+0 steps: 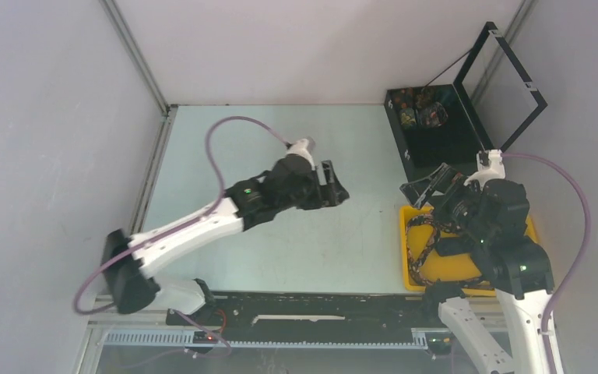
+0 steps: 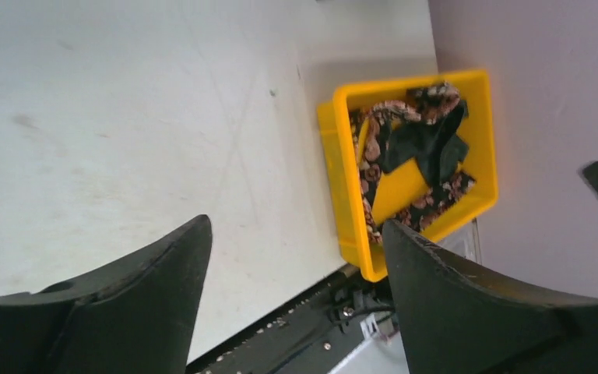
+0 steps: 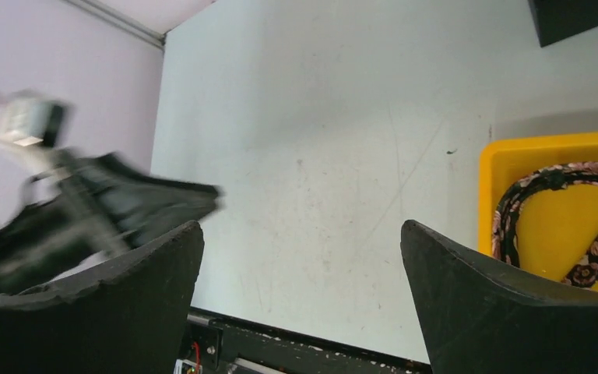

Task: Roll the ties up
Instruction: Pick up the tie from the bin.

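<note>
Hovering over the pale table (image 1: 280, 249), the left claw (image 1: 335, 187) gapes, released, gripping nothing. Well off to its right, the paisley tie (image 2: 367, 167) and a plain dark tie (image 2: 428, 144) lie tangled in the yellow tray (image 2: 328, 140). The right claw (image 3: 300, 226) hangs by that tray's far edge, spread wide too, nothing between its fingers.

Top view: right arm (image 1: 498, 214) covers most of the yellow tray (image 1: 448, 269) and its ties (image 1: 419, 248). Black box (image 1: 444, 148) contents too small to identify. Right wrist view: left arm (image 3: 109, 206) blurred.
</note>
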Robot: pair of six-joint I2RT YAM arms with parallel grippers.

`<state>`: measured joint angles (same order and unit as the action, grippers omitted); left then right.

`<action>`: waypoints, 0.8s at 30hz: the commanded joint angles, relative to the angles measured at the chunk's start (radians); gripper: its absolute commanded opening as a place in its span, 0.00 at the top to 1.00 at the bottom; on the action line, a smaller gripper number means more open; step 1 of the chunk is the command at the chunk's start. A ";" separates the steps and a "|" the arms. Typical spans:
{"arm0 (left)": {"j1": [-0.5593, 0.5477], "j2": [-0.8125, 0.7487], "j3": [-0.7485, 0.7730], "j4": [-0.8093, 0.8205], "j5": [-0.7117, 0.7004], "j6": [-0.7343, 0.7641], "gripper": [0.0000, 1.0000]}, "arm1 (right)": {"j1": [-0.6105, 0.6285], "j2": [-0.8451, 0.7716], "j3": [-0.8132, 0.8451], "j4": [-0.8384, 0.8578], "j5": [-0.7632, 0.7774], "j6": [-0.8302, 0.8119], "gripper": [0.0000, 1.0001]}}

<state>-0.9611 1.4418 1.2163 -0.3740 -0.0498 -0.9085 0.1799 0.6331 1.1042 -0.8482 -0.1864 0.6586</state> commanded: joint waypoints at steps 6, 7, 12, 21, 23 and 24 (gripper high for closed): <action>0.039 -0.412 -0.074 -0.297 -0.527 0.292 0.09 | 0.008 0.061 -0.093 -0.072 0.210 0.120 0.00; 0.040 -0.454 -0.094 -0.306 -0.565 0.309 0.06 | 0.010 0.065 -0.111 -0.075 0.240 0.138 0.00; 0.057 -0.670 -0.175 -0.408 -0.641 0.340 0.00 | 0.009 0.133 -0.191 -0.067 0.340 0.206 0.01; 0.058 -0.873 -0.239 -0.566 -0.624 0.293 0.00 | -0.102 0.290 -0.277 0.059 0.308 0.170 0.09; 0.057 -0.895 -0.248 -0.594 -0.612 0.278 0.01 | -0.127 0.306 -0.304 0.089 0.293 0.176 0.11; 0.058 -0.905 -0.250 -0.606 -0.607 0.272 0.01 | -0.134 0.320 -0.318 0.102 0.290 0.179 0.11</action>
<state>-0.9089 0.5617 0.9844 -0.9028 -0.6518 -0.6125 0.0803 0.9360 0.8116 -0.8413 0.1009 0.8307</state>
